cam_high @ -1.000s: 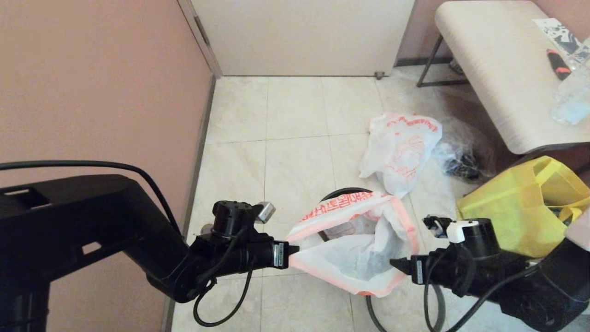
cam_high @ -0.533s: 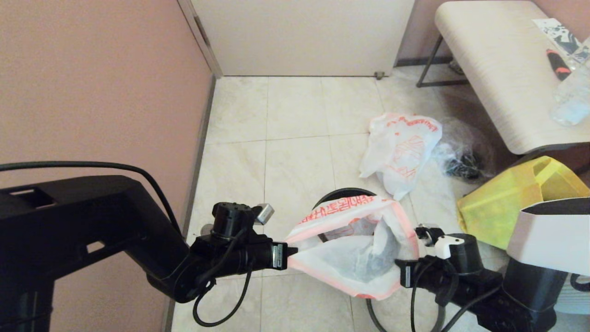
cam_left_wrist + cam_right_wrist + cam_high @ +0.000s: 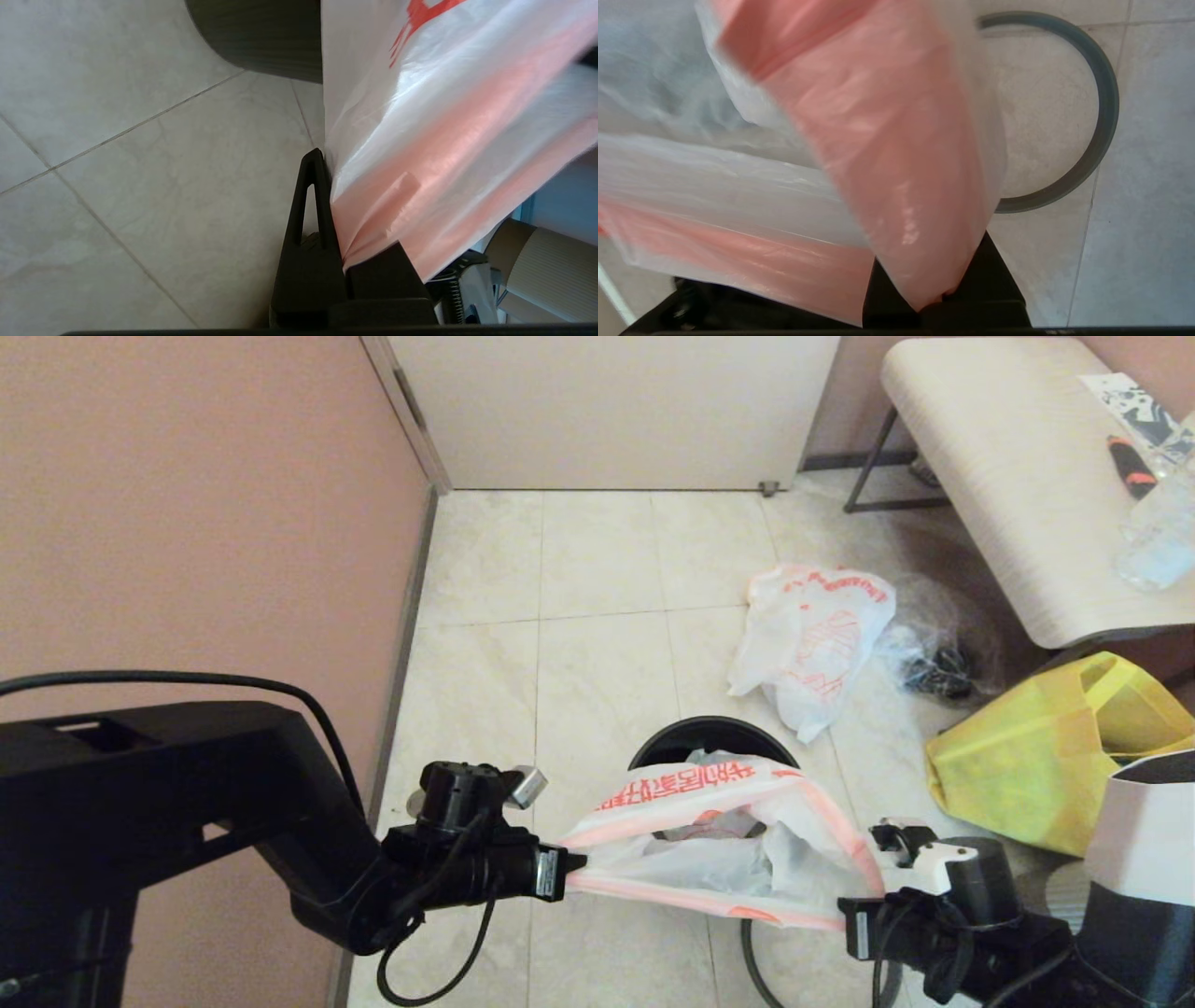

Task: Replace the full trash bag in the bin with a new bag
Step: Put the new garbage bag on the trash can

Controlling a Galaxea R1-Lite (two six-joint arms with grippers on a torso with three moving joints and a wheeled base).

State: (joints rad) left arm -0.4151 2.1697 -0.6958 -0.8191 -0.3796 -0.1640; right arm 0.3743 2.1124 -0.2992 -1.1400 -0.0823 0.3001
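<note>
The new bag (image 3: pixel 709 873), limp white plastic with red-orange lettering and red-edged handles, is stretched mouth-up between my two grippers, just in front of and partly over the black bin (image 3: pixel 681 742). My left gripper (image 3: pixel 569 863) is shut on one handle edge (image 3: pixel 373 210). My right gripper (image 3: pixel 845 915) is shut on the opposite edge (image 3: pixel 915 224). The bin's wall (image 3: pixel 261 42) stands beside the hanging plastic. Its grey hoop (image 3: pixel 754 961) lies on the floor (image 3: pixel 1101 116). The full trash bag (image 3: pixel 810 639) lies on the tiles beyond the bin.
A clear bag of dark items (image 3: pixel 934 663) sits beside the full bag. A yellow tote (image 3: pixel 1055 756) stands at the right under a pale bench (image 3: pixel 1018 485). A pink wall (image 3: pixel 187 523) runs along the left, and a door closes off the far end.
Both grippers have come lower and nearer my base, the right one moving outward. The bag's mouth is now flatter and wider, and more of the bin's rim shows.
</note>
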